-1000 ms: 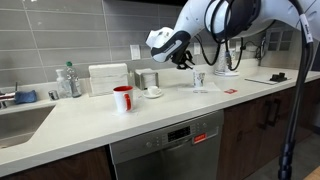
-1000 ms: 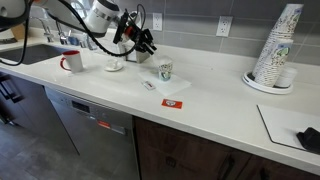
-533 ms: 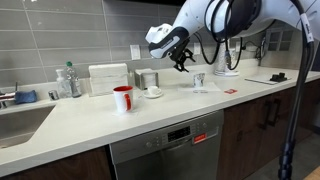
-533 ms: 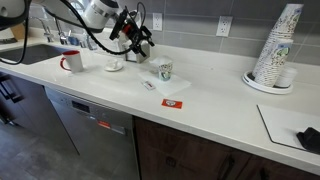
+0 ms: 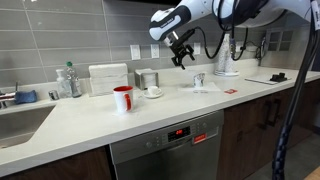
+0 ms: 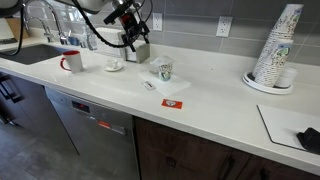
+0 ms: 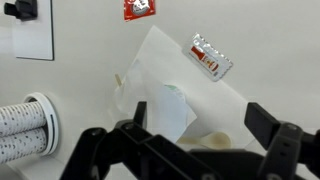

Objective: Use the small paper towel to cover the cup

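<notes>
Black robot tool (image 5: 182, 55) hangs high over white counter (image 5: 100, 125), fingers spread wide, nothing btwn. Small pale cup w/o handle (image 5: 199, 79) stands below.

Open air lies between the gripper (image 5: 182, 52), high over the counter (image 5: 90, 122), and the cup (image 5: 199, 79), so the way down to it is free. Left of the cup stand a white cup on a saucer (image 5: 154, 91) and a metal canister (image 5: 148, 80), the red mug (image 5: 122, 98) farther left; a red packet (image 6: 172, 102) lies near and right. The tiled wall (image 5: 100, 35) closes the far side, seemingly just behind the cup
</notes>
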{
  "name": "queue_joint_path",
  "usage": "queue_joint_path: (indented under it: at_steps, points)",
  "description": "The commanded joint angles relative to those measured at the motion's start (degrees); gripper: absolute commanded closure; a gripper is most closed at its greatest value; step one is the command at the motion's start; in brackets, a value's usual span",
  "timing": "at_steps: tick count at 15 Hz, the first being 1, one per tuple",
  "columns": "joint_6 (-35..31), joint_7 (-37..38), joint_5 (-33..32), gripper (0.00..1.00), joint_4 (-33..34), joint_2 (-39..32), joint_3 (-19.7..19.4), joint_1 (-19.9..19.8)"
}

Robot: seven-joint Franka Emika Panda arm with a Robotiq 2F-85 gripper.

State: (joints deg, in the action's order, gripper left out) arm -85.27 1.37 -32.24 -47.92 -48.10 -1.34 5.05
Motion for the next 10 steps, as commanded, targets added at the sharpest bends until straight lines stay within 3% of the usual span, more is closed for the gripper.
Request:
queue_joint_path:
  at_steps: [1,5,10]
  points:
    - [1.78,-6.64,7.16,0.0,-1.04,3.22,3.01,-5.49]
    - [5.55,-9.12,14.9,0.0,-3.5,5.65,4.27,-10.49]
    - [2.78,-15.16,24.29,0.0,-14.33,14.47,7.07,-17.27]
